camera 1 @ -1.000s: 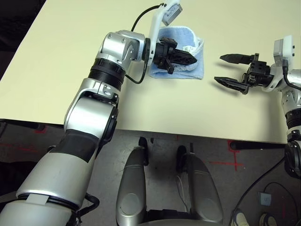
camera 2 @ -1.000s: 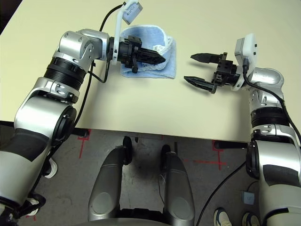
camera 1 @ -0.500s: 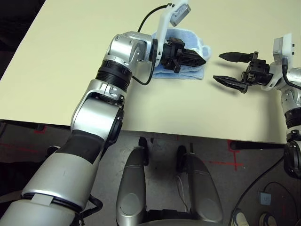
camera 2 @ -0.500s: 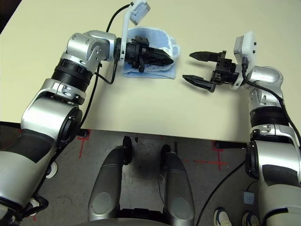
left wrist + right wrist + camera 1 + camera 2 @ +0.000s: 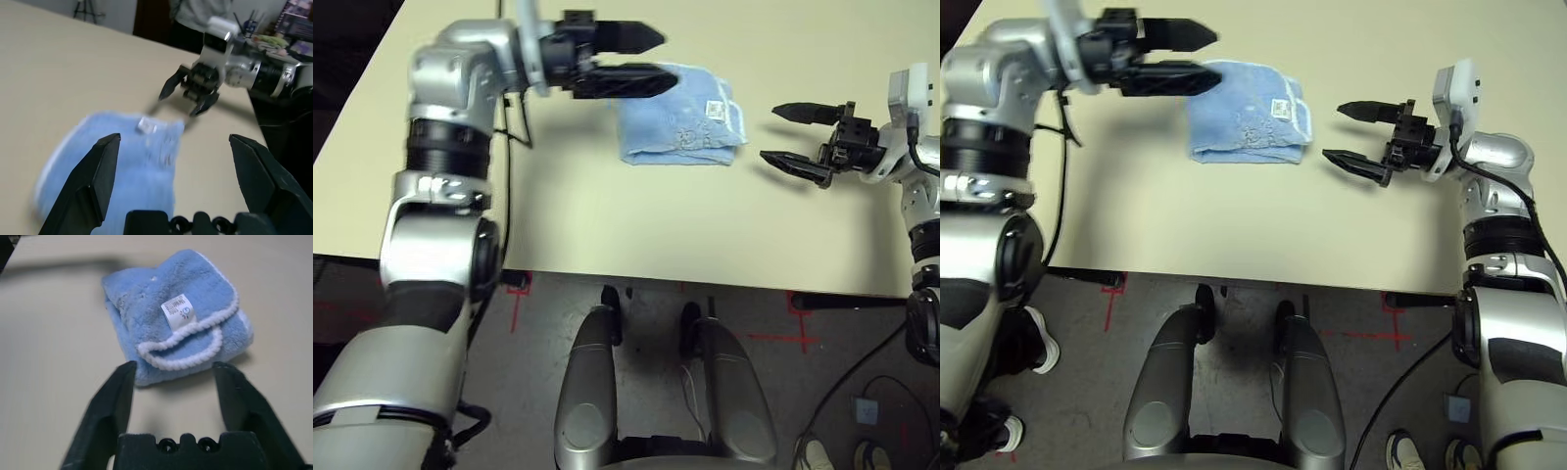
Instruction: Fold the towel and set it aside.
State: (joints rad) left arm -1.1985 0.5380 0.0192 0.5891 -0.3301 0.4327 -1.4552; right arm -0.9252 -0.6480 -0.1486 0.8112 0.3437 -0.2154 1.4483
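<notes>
1. A pale cream table (image 5: 607, 225) fills the upper part of the head view. Its near edge runs straight across the picture above a grey floor marked with red tape lines (image 5: 783, 338). A dark strip borders the table's far left edge.

2. On the left, the robot's silver and black left arm reaches up along that side. The left gripper (image 5: 641, 57) points level toward the right, held above the table surface. Its two long black fingers (image 5: 626, 36) stand apart with nothing between them. The lower fingertip overlaps the towel's left edge in the head view; whether it touches cannot be told.

3. A wide stretch of bare tabletop lies below and in front of this gripper, reaching to the near edge — open room on that side.

4. In the middle lies the towel (image 5: 680, 127), a light blue terry-cloth piece folded into a small, roughly square bundle. It rests flat on the table, toward the far side. The right wrist view shows its fluffy pile, a white corded edging (image 5: 188, 350) curling in a loop where layers overlap, and a small white label (image 5: 177, 311) on top.

5. A clear gap of bare table separates the towel from the right gripper (image 5: 781, 134).

6. On the right, that gripper points left toward the towel — its two tapered black fingers are spread, holding nothing, and well short of the cloth.
</notes>
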